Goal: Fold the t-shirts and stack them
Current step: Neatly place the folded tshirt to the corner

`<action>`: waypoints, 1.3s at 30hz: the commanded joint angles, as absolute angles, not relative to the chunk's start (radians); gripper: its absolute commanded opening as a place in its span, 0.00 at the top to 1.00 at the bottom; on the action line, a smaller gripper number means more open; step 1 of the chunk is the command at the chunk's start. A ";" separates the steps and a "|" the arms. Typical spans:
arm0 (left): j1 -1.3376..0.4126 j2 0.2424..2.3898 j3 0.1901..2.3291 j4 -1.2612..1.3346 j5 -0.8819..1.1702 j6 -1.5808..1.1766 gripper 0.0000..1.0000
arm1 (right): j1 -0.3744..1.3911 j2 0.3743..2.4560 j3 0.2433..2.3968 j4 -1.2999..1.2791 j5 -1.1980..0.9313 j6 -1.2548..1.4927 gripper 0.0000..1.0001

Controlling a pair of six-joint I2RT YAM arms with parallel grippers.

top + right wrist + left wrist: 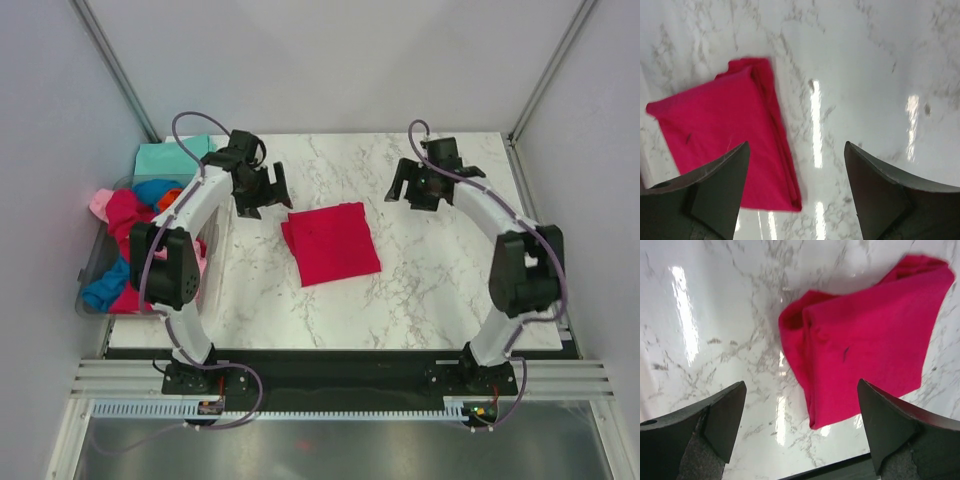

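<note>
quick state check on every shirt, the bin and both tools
red t-shirt, folded, lying flat on the table
mint-teal t-shirt, lying flat at the far left corner, looks folded
other t-shirts, unfolded, heaped in the clear bin
clear bin, holding that heap
left tool, open, holding nothing
right tool, open, holding nothing
</note>
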State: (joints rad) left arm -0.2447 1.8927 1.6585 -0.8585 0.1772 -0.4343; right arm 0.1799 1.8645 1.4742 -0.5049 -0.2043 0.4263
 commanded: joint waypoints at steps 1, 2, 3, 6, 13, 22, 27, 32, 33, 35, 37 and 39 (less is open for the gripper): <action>-0.250 1.768 1.405 -0.653 0.196 -0.485 0.00 | 0.204 1.596 1.223 -0.341 -0.273 0.491 0.16; -0.250 1.746 1.353 -0.605 0.233 -0.497 0.00 | 0.209 1.541 1.077 -0.259 -0.293 0.508 0.15; -0.250 1.729 1.306 -0.506 0.245 -0.524 0.00 | 0.218 1.426 1.005 -0.214 -0.319 0.531 0.12; -0.252 1.684 1.158 -0.381 0.264 -0.575 0.00 | 0.265 1.227 0.770 -0.068 -0.373 0.612 0.02; -0.252 1.732 1.005 -0.088 0.285 -0.658 0.00 | 0.379 1.019 0.508 0.043 -0.334 0.690 0.02; -0.253 1.865 0.971 0.073 0.342 -0.735 0.04 | 0.413 0.977 0.407 0.075 -0.313 0.701 0.02; -0.253 1.827 0.898 0.138 0.342 -0.773 0.16 | 0.414 0.954 0.354 0.094 -0.293 0.716 0.02; -0.253 1.859 0.908 0.140 0.364 -0.762 0.23 | 0.416 0.988 0.310 0.133 -0.296 0.722 0.02; -0.253 1.868 0.901 0.165 0.371 -0.765 0.29 | 0.416 0.994 0.304 0.144 -0.302 0.724 0.02; -0.255 1.890 0.887 0.204 0.396 -0.784 0.38 | 0.419 1.008 0.276 0.184 -0.302 0.735 0.02; -0.259 1.898 0.879 0.244 0.411 -0.795 0.68 | 0.422 1.015 0.233 0.240 -0.288 0.748 0.02; -0.262 1.899 0.890 0.265 0.419 -0.795 0.91 | 0.423 1.019 0.195 0.288 -0.278 0.755 0.02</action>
